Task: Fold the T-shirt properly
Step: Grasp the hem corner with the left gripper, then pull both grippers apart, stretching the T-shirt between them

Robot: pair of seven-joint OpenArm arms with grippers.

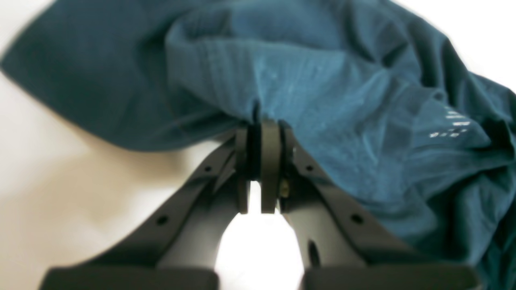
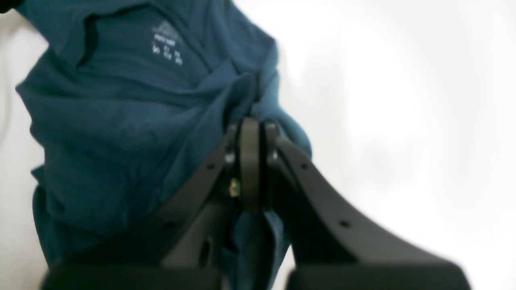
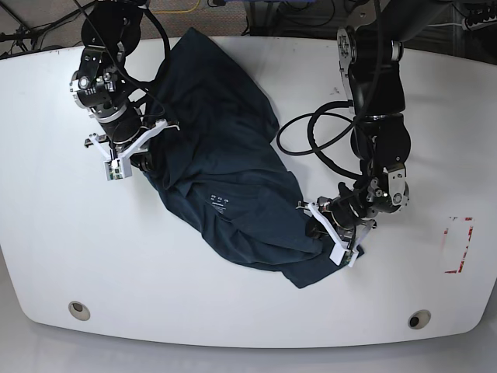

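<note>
White tabletop (image 3: 70,256), rounded corners, two small round ports near the front edge; cables lie behind the far edge. A red-outlined marking (image 3: 457,245) sits near the table's right side in base view.

T-shirt (image 3: 221,186): dark blue, lying mid-table in a crumpled diagonal heap running from the far-left area toward the front-centre. Collar label text (image 2: 166,47) faces up near the heap's middle. No flat panel, no straight crease, no sleeve laid out that can be made out.

Left gripper (image 1: 262,127): jaws closed, pinching a bunched edge of the fabric at the heap's near end (base view, right of centre). Right gripper (image 2: 250,125): jaws closed on a fold of cloth at the heap's left side; some fabric hangs below the pads.

Progress, as judged: early stage. Both arms have a hold, but the garment is not yet spread, so flattening plus all folds appear to remain. Which part of the shirt each arm holds (hem, shoulder, sleeve) can't be told.

Containers: none in view; nothing to report as contents.
</note>
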